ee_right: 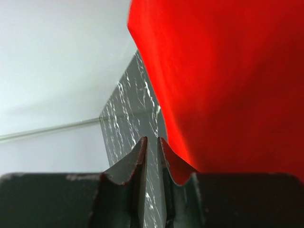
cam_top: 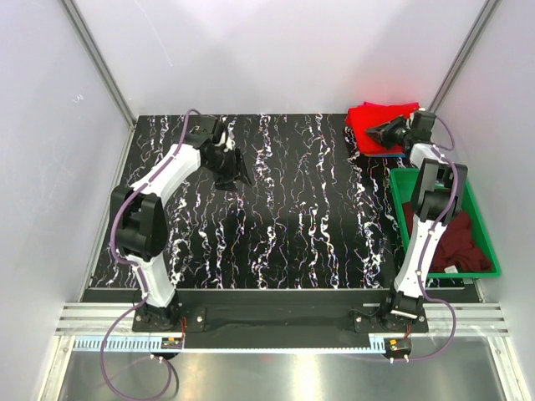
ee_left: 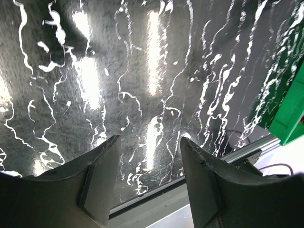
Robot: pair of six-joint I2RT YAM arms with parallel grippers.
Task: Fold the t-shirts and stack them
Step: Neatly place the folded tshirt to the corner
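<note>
A bright red t-shirt [cam_top: 368, 117] lies folded flat at the back right corner of the table, and it fills the right wrist view as red t-shirt [ee_right: 228, 71]. My right gripper [cam_top: 374, 131] hovers low over its left part; in its own view the right gripper [ee_right: 152, 139] has its jaws a narrow slit apart, with only table showing between them. A dark maroon t-shirt [cam_top: 458, 242] lies crumpled in the green bin [cam_top: 401, 192]. My left gripper [cam_top: 238, 178] hangs over the back left of the table; in the wrist view the left gripper [ee_left: 149, 140] is open and holds nothing.
The green bin stands along the table's right edge, and its corner shows as green bin [ee_left: 289, 109] in the left wrist view. White walls enclose the black marbled table [cam_top: 284, 225] on three sides. A metal rail [cam_top: 276, 317] runs along the near edge.
</note>
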